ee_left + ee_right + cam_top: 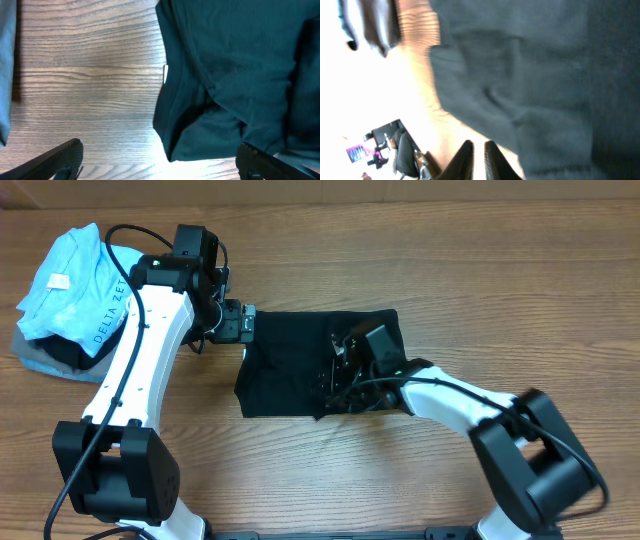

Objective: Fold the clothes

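A plain black cotton T-shirt (pixel 545 85) fills the centre and right of the right wrist view, its cloth lying in soft wrinkles near the middle. To its left runs a strip of brown wood-grain table (pixel 418 27), washed out by glare lower down. At the bottom edge, the right gripper (pixel 476 155) shows two dark fingers (pixel 464 159) close together, with a thin bright gap between them. In the top left corner, some blue cloth (pixel 342 12) lies against dull grey cloth (pixel 372 22). A dark chair (pixel 402 150) is blurred at lower left.
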Motion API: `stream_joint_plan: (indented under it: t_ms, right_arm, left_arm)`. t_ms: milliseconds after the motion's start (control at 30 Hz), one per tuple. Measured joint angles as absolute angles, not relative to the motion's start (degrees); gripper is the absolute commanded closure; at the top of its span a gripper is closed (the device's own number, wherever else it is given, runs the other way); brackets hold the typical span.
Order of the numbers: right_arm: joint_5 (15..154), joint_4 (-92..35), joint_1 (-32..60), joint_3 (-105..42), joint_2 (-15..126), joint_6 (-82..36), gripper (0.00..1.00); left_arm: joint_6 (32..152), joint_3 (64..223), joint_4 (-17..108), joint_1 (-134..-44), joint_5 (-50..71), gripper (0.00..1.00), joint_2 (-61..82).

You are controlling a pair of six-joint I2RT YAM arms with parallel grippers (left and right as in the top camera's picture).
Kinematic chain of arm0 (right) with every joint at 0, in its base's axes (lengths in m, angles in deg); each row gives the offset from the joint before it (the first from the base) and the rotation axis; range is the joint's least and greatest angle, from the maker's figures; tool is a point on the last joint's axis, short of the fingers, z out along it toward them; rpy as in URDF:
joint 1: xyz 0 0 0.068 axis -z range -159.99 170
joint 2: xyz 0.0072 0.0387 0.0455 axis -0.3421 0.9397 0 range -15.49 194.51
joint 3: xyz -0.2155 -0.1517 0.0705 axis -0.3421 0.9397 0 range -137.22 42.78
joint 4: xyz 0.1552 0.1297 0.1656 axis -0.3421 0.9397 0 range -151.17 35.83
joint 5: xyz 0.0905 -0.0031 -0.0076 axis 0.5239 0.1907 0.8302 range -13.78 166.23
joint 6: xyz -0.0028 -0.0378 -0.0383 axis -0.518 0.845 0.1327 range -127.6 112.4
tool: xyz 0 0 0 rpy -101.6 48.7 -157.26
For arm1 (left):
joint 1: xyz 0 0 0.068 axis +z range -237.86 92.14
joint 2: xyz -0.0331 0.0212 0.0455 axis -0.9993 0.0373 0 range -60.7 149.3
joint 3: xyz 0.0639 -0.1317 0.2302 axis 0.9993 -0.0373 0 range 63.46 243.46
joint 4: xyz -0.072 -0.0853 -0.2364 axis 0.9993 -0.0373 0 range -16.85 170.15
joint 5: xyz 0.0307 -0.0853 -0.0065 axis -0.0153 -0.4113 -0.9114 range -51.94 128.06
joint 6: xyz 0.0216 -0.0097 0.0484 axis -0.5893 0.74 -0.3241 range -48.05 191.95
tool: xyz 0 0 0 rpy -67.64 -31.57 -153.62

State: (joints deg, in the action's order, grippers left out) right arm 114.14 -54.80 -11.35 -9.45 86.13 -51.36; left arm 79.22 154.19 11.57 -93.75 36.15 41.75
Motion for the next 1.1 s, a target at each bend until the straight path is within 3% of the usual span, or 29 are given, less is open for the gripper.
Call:
stream_joint_plan:
  t_ms: [333, 567, 600, 867, 1100]
  right_arm:
    - [114.2, -41.5, 0.0, -10.3, 68.3, -41.9, 0.48]
    - [106.6, -31.5, 17.3, -10.5, 67.1, -38.1, 0.03]
    - [105.5, -30.9, 20.2, -10.6, 67.1, -37.9, 0.0]
    - [106.0, -26.6, 37.4, -10.6, 67.1, -36.9, 0.0]
    - [108.4, -25.6, 39.3, -10.6, 67.1, -36.9, 0.0]
  left_arm:
    - [79.2, 154.2, 12.2, -93.8, 36.1, 0.0, 41.7]
    - [84.3, 154.2, 13.1, -93.8, 26.2, 0.0, 41.7]
    - [85.3, 154.2, 13.7, -93.8, 25.1, 0.0, 41.7]
    - [90.0, 151.2, 18.1, -93.6, 23.7, 0.0, 41.7]
    - [84.0, 141.7, 26.5, -88.7, 15.5, 0.0, 43.7]
